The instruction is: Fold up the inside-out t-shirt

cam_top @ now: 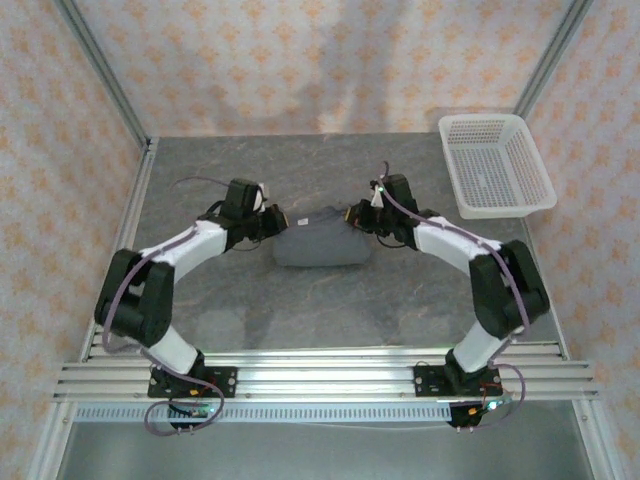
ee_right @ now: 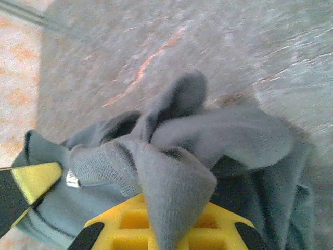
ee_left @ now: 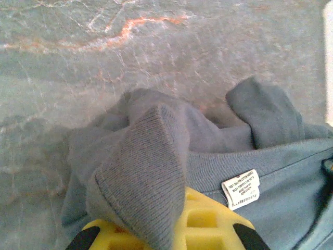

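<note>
**A:** From the top camera, the plain dark slate-grey cloth t-shirt [cam_top: 322, 248] is held up in a smooth rectangle over the centre of the grey marbled surface [cam_top: 300, 320].

**B:** And both arms are on it! The left fingers [cam_top: 281, 220] meet the cloth at its ten o'clock corner, and the right fingers [cam_top: 354, 212] meet it at its two o'clock corner. The white mesh plastic basket [cam_top: 505, 211] stands out at two o'clock on the surface, well apart from the cloth.

**A:** Over to the left wrist. The yellow left fingers [ee_left: 203, 221] are at six o'clock, pressed together on a ribbed fold of the t-shirt [ee_left: 151, 156] that drapes right over them.

**B:** Seams outward too. There's a small white printed care label [ee_left: 240, 189] at four o'clock, lying on the fabric just under the neckband. The rest of the shirt hangs in loose folds.

**A:** Right wrist now, and it's a similar picture. The yellow right fingers [ee_right: 130, 221] at six o'clock are clamped on a ribbed edge of the t-shirt [ee_right: 218, 135].

**B:** The cloth spills over their tips, with loose folds heaped towards twelve o'clock.
</note>
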You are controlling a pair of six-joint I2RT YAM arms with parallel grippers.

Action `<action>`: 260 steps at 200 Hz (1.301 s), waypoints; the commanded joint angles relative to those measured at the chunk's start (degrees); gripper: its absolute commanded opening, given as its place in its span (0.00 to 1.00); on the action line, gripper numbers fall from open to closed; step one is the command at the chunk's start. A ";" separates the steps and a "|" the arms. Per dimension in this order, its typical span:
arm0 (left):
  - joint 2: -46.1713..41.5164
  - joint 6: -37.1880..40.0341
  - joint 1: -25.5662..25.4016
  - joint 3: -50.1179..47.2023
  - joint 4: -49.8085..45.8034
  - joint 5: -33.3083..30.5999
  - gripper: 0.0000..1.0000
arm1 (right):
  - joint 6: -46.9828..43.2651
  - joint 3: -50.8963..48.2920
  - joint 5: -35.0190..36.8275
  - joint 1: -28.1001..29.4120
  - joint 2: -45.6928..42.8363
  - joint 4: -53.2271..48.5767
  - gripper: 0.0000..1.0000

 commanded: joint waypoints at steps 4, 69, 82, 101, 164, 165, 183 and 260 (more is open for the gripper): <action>5.56 2.29 0.34 2.04 0.86 -4.80 0.03 | -1.46 2.31 3.47 -1.70 7.24 -1.42 0.00; 4.40 2.87 0.41 0.07 5.78 -7.62 0.49 | -0.07 -2.30 5.61 -1.94 5.96 0.17 0.36; 1.16 4.43 0.49 0.26 3.38 -9.08 0.56 | -0.59 -3.43 8.11 -2.12 2.21 -2.47 0.43; -5.00 6.15 0.82 0.35 -0.98 -10.69 0.57 | -0.47 -5.69 11.74 -2.34 -4.75 -5.18 0.45; -13.89 -2.30 -4.37 -5.70 -2.08 -5.29 0.26 | 2.06 -4.77 14.22 6.31 -8.98 -3.47 0.32; -13.58 -2.37 -4.54 -5.69 -2.02 -5.36 0.25 | 2.24 -4.72 14.28 6.35 -8.77 -3.40 0.31; -8.01 -2.94 -5.91 -4.30 -1.98 -5.89 0.20 | 4.35 -4.84 15.34 6.49 -4.61 -0.30 0.18; 10.45 -6.56 -1.00 0.50 1.89 2.22 0.23 | 3.67 -8.18 17.80 6.14 -0.50 -3.73 0.13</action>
